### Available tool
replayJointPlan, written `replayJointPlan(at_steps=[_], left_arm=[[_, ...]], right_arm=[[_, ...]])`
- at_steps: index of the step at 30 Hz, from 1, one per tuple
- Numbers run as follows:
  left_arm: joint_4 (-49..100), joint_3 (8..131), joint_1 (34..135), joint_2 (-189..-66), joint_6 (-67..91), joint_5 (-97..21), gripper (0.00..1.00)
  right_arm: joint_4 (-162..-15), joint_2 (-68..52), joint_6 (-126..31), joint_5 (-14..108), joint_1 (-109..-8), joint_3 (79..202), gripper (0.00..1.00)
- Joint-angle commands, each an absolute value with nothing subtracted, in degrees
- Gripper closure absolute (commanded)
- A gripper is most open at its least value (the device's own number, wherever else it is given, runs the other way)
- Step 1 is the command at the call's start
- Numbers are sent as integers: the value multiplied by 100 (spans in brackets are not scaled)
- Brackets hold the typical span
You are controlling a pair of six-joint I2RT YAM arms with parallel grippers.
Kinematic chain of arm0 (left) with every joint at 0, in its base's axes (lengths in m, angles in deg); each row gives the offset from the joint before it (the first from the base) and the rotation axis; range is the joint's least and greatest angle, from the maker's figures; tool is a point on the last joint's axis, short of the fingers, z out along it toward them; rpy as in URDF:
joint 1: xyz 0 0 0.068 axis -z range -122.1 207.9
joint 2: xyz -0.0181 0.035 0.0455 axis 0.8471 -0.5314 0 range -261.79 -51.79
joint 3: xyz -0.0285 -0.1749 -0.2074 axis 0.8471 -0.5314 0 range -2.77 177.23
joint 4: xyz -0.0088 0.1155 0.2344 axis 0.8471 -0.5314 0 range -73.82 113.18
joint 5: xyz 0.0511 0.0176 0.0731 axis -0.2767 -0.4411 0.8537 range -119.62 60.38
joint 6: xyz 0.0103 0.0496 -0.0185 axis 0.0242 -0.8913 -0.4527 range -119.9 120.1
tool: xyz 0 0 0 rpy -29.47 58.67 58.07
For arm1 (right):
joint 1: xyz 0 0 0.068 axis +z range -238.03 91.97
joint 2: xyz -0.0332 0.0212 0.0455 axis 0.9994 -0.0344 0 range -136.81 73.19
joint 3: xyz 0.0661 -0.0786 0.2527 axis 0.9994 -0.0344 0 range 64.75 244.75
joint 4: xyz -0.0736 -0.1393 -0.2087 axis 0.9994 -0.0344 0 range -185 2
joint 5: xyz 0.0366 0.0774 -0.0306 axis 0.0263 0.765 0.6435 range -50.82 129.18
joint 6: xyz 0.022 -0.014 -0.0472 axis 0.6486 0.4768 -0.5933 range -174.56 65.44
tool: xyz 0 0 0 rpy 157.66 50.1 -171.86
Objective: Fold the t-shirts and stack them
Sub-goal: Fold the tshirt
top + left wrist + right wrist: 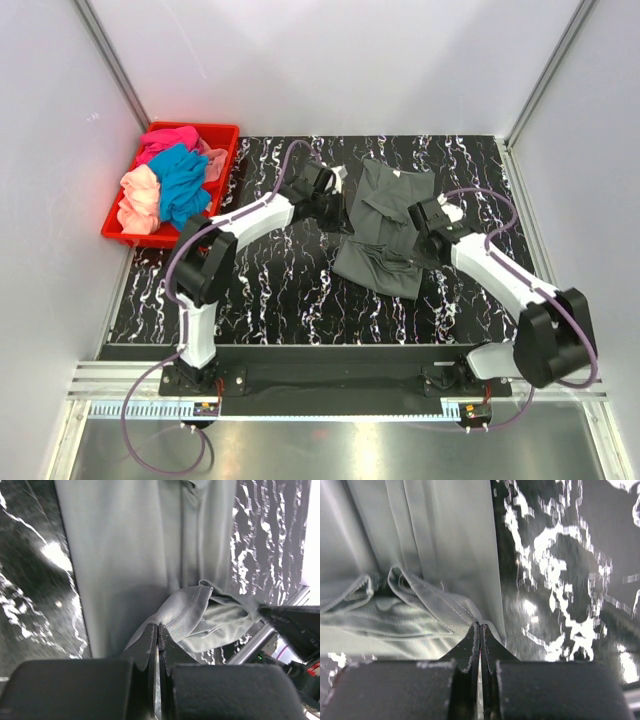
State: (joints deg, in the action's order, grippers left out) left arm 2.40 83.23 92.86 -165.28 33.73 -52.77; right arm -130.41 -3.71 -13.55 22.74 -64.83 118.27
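Folding grey shirt (385, 205): left hand (158, 628), right hand (480, 626) each pinching an edge; next likely needs lifting evenly.

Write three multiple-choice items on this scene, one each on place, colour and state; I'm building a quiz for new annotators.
1. Where on the table does the red crate stand?
A. At its far left corner
B. At its near right corner
C. In its middle

2. What colour is the t-shirt lying on the table?
A. Teal
B. Dark grey
C. Peach

3. How do the left gripper and the right gripper stand?
A. Both open above the cloth
B. Both shut on the t-shirt's cloth
C. One open, one shut

Answers:
1 A: the top view shows the crate at the far left corner.
2 B: the cloth between the arms is dark grey.
3 B: each wrist view shows closed fingers with a grey hem at their tips.
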Motion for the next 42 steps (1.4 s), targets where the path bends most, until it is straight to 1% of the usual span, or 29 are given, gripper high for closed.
replayJointPlan(at_steps=[1, 6, 10, 18, 22, 28, 32, 33, 35, 36, 37, 38, 39, 40, 42], left_arm=[[393, 8739, 9139, -16762, 3175, -5634, 100], [384, 9127, 8945, -17149, 3095, -5914, 100], [1006, 9066, 8849, -17167, 3279, -6161, 100], [1034, 9531, 8752, -17632, 3289, -6143, 100], [806, 9759, 8734, -17922, 3280, -6090, 100], [823, 9699, 8638, -18099, 3324, -5977, 100], [1034, 9620, 8585, -18064, 3377, -6020, 100], [1061, 9628, 8576, -18064, 3377, -6012, 99], [1070, 9655, 8550, -18098, 3394, -6011, 91], [1087, 9646, 8541, -18107, 3403, -6046, 83], [1139, 9637, 8532, -18116, 3412, -6055, 78], [1149, 9637, 8532, -18108, 3420, -6064, 73], [1166, 9637, 8523, -18099, 3394, -6116, 70], [1245, 9637, 8523, -18090, 3377, -6178, 65], [1385, 9620, 8523, -18029, 3342, -6432, 58]], right_arm=[[-12527, -687, -1984, 2186, -6746, 12196, 100], [-12369, -898, -2151, 2327, -7018, 12364, 100], [-12193, -907, -2274, 2424, -7246, 12399, 100], [-11772, -1109, -2581, 2635, -7625, 12452, 100], [-11595, -1381, -2775, 2890, -7704, 12522, 100], [-11358, -1742, -2907, 2995, -7836, 12566, 100], [-11244, -1742, -2986, 3031, -7836, 12575, 100], [-11174, -1751, -2995, 3031, -7845, 12557, 100], [-11164, -1830, -2995, 3039, -7871, 12583, 99], [-11164, -1873, -2986, 3022, -7871, 12584, 97], [-11164, -1961, -2986, 2978, -7880, 12610, 94], [-11173, -2014, -3004, 2961, -7889, 12653, 88], [-11208, -2049, -3013, 2952, -7898, 12697, 86], [-11252, -2111, -3030, 2908, -7898, 12741, 84], [-11461, -2111, -3013, 2846, -7898, 12917, 76]])
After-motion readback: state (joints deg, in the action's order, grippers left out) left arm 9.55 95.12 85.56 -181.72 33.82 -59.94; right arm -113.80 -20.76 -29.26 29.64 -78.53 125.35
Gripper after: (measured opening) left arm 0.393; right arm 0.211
